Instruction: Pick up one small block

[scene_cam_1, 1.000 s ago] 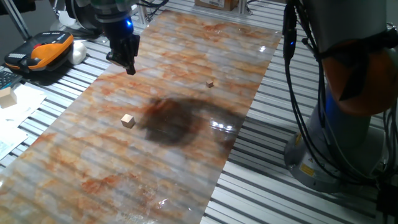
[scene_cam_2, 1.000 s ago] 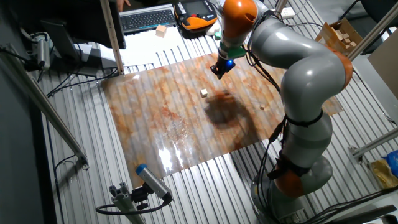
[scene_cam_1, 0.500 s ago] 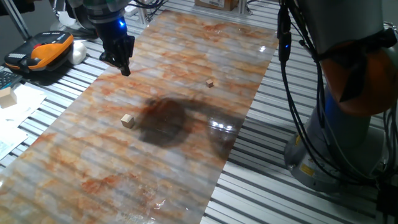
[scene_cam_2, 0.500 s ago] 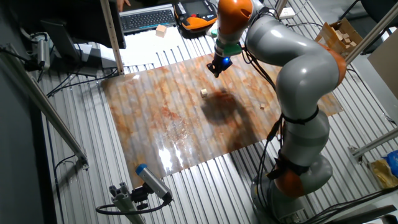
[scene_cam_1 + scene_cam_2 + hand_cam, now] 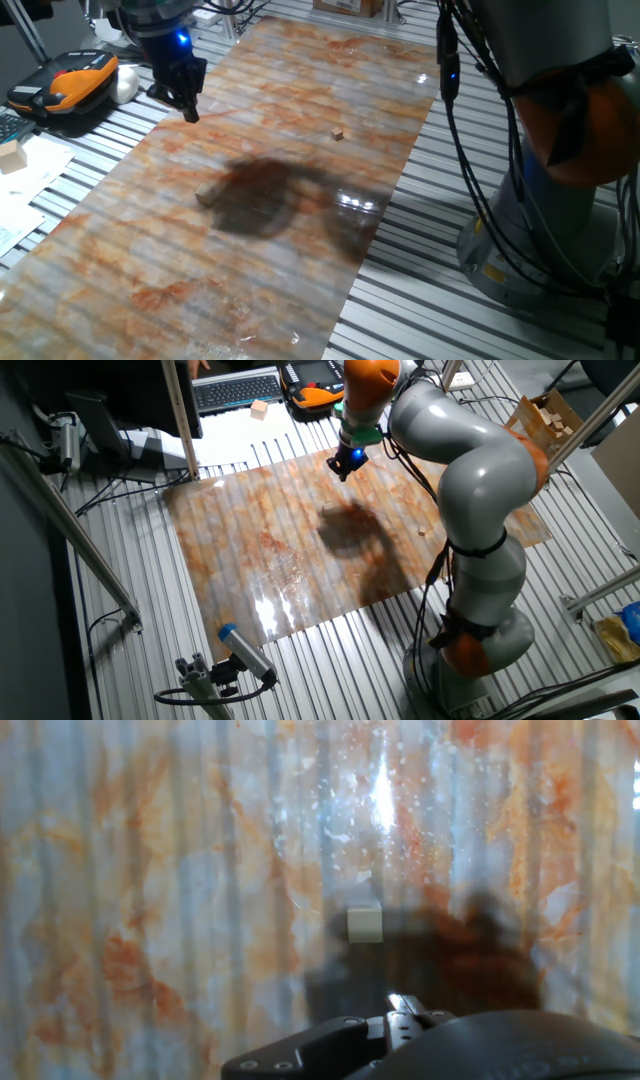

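Pale tan small block point(image 5: 205, 196) is lying on the rust-streaked marbled sheet point(image 5: 300, 90), at the edge of a dark shadow. High above it, the gripper point(image 5: 188, 110) is hanging, fingertips together, gripping nothing. Further off, a tinier brownish cube point(image 5: 338, 132) is sitting.

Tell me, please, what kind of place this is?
Probably a robotics lab or workshop. A large industrial arm with cables stands at a slatted metal table covered by a marbled sheet. A keyboard and an orange handheld controller lie nearby.
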{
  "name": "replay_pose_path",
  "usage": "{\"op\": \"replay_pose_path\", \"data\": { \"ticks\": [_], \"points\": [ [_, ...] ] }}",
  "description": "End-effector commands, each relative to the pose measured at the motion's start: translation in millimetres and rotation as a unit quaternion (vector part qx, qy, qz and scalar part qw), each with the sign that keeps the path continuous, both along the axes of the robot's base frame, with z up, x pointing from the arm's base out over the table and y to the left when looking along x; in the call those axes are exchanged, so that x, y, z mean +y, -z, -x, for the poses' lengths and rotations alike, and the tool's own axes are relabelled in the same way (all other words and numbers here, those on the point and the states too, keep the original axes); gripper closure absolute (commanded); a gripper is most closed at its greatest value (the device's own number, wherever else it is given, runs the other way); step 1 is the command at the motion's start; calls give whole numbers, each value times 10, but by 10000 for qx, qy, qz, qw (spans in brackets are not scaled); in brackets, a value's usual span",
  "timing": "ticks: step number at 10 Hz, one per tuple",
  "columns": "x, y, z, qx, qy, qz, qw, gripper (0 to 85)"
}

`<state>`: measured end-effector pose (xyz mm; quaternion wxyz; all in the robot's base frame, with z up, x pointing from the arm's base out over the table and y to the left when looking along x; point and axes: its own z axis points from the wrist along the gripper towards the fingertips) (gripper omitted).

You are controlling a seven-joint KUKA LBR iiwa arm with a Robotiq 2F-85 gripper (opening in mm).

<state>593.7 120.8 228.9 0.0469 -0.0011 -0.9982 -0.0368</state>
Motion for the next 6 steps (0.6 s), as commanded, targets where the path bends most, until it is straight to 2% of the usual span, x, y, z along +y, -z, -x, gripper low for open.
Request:
{"op": "replay_pose_path", "data": {
  "ticks": [1,4,5,6],
  "points": [
    [22,-13,-21,20,19,0,10000,850],
    [77,-27,-47,42,1,23,10000,850],
    [80,-21,-51,19,-290,185,9994,850],
    [77,-15,-46,-18,-554,222,9982,850]
  ]
}}
